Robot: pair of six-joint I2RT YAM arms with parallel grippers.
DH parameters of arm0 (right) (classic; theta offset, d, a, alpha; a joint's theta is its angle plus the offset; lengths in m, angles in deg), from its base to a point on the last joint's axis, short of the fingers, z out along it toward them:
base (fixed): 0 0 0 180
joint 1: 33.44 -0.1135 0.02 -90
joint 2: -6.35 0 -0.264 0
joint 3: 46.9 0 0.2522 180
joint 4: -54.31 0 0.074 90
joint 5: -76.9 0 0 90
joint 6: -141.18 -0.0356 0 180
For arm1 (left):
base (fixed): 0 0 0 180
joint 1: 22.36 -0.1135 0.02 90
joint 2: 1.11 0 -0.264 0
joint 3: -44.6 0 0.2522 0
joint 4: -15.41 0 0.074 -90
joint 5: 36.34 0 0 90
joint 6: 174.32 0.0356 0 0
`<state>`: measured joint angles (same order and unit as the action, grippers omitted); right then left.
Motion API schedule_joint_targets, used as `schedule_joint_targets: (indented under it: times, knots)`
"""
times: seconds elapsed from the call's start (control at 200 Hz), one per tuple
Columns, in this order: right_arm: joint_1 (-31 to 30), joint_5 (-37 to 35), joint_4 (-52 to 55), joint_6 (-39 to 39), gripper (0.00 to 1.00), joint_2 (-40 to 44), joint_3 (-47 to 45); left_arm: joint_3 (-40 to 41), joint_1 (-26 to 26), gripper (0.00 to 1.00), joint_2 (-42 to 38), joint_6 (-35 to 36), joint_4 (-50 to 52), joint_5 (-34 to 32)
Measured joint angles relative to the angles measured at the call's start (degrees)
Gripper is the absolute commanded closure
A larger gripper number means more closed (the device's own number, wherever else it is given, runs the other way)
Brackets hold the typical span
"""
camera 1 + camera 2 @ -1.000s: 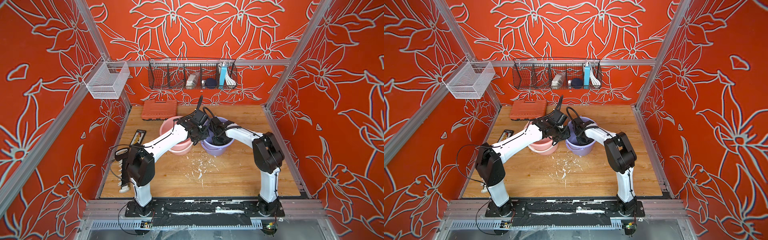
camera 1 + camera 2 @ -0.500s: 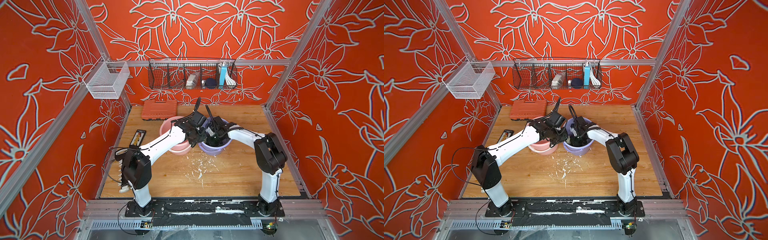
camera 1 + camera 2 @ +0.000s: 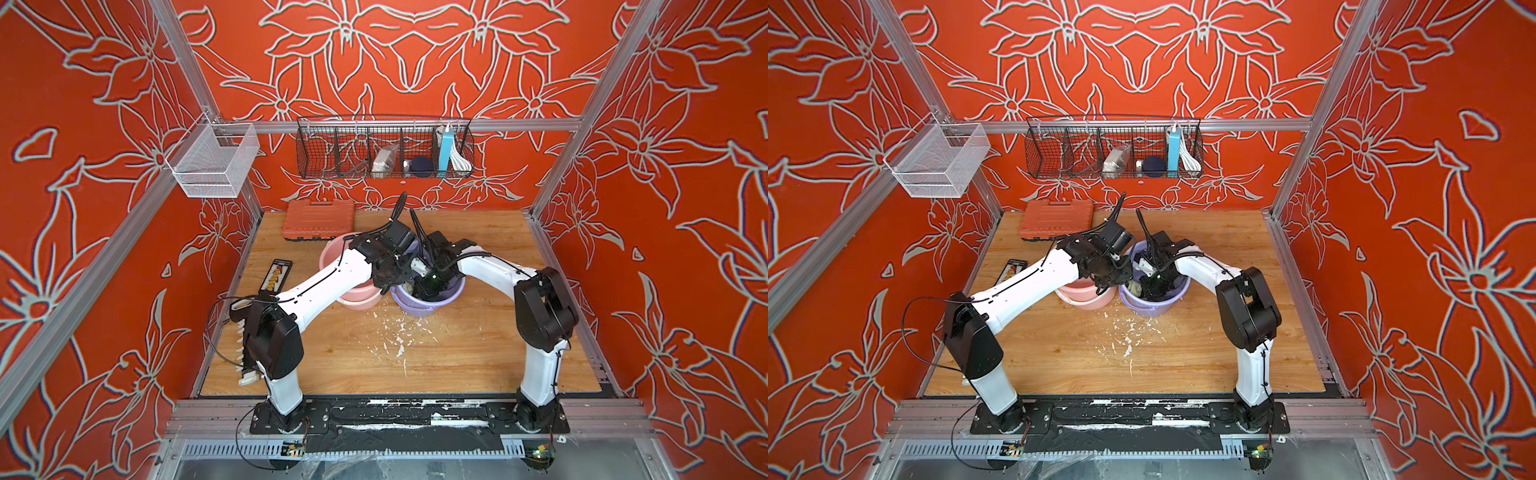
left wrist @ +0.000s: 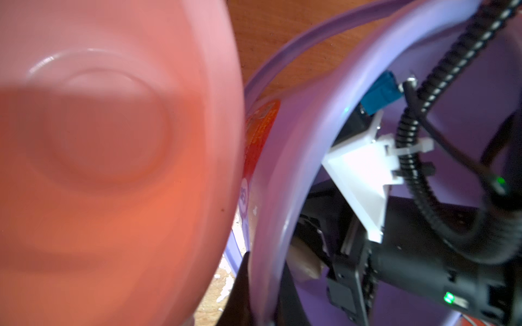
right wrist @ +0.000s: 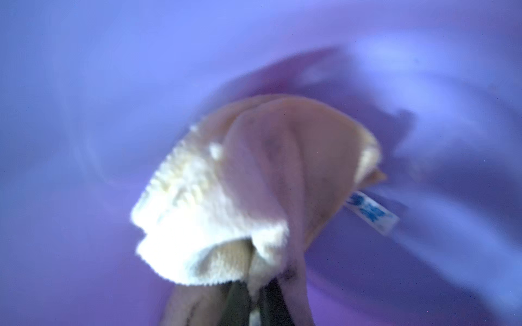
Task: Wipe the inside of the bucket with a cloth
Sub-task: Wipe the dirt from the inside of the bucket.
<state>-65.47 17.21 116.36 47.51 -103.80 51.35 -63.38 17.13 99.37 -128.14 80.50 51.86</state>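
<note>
A purple bucket [image 3: 432,305] [image 3: 1154,306] stands mid-table, touching a pink bucket [image 3: 332,257] [image 3: 1084,293] on its left. My left gripper [image 3: 390,286] [image 4: 262,296] is shut on the purple bucket's rim [image 4: 296,141], one finger outside the wall and one inside. My right gripper [image 3: 1148,291] [image 5: 254,304] reaches down inside that bucket, shut on the cloth [image 5: 240,183], a pale yellowish-beige rag bunched against the purple inner wall [image 5: 84,113]. A bit of the cloth [image 3: 408,286] [image 4: 305,262] shows at the bucket's left inner side.
An orange tool case [image 3: 318,220] lies at the back of the table, a black bit holder [image 3: 276,276] at the left edge. White crumbs [image 3: 399,336] are scattered in front of the buckets. A black wire basket [image 3: 384,147] and a white mesh basket [image 3: 212,162] hang on the walls.
My right wrist has shifted and turned inside the purple bucket, dragging the cloth along its inner wall. The left gripper stays clamped on the rim.
</note>
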Motion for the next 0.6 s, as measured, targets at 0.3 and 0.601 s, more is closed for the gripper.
schedule_joint_targets:
  times: [0.3, 0.601]
  knots:
    - [-1.62, -23.32, 8.09, 0.5, 1.0, 2.03, 2.99, -0.48, 2.84, 1.0, -0.04, 3.78, -0.26, -7.56]
    - [-2.16, -44.11, 7.61, -3.67, 1.0, 7.43, -0.59, -0.63, 3.54, 1.0, -0.02, 5.62, -3.65, -5.33]
